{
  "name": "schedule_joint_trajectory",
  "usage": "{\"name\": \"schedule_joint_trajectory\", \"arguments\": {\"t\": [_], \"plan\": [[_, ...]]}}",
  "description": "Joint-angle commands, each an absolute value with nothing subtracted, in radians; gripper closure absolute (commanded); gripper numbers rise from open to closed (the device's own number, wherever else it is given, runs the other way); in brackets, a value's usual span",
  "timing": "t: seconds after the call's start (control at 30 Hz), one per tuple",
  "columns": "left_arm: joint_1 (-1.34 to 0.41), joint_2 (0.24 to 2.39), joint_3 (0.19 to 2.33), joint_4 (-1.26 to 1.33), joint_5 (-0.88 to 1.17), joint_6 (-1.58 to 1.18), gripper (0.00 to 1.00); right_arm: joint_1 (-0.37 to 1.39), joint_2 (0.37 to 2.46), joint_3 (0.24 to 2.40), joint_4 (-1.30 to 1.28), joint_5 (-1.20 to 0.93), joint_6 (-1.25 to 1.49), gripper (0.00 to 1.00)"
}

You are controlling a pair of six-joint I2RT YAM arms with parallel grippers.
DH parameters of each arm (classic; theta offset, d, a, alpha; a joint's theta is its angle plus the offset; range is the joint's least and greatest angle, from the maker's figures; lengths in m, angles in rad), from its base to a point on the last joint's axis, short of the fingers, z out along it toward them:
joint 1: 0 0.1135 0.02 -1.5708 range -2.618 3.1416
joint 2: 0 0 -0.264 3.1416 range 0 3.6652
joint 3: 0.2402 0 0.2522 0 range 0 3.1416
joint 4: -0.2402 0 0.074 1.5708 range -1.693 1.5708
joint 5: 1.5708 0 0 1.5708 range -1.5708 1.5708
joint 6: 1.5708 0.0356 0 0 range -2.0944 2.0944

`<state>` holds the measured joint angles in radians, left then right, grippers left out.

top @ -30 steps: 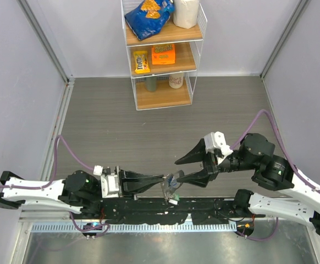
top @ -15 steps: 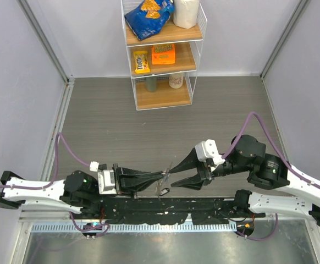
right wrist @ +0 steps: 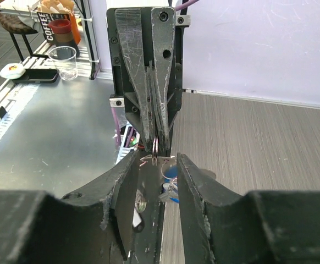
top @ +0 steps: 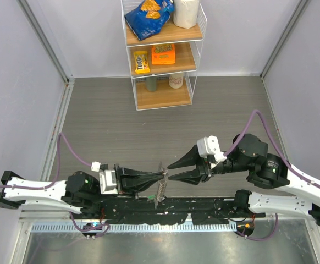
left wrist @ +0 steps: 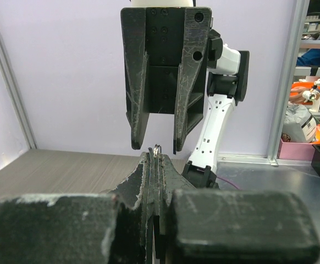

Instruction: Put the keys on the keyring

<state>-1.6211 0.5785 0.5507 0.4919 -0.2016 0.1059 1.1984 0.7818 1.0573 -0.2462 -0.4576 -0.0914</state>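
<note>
My left gripper is shut on the keyring, a thin metal loop seen edge-on that sticks out past its tips. A silver chain hangs below it. My right gripper faces it tip to tip and is open, one finger on each side of the ring with a small gap to each. In the right wrist view a blue tag dangles under the ring. I cannot pick out the keys among the hanging pieces.
A white wire shelf with snack packs and cups stands against the back wall. Grey walls close in left and right. The black base rail runs along the near edge, just under the two grippers.
The right gripper has shifted slightly left at the left gripper's tip, and its jaws have narrowed around the ring. The hanging chain and tags have swung under the left fingers.
</note>
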Motion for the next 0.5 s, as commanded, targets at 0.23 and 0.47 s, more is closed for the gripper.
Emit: {"name": "schedule_joint_trajectory", "arguments": {"t": [0.23, 0.47], "plan": [[-1.62, 0.566, 0.546, 0.615, -0.232, 0.089, 1.0, 1.21, 0.808, 1.103, -0.192, -0.463, -0.074, 0.63], [-1.62, 0.563, 0.545, 0.621, -0.224, 0.084, 1.0, 1.219, 0.824, 1.111, -0.196, -0.459, -0.072, 0.69]]}}
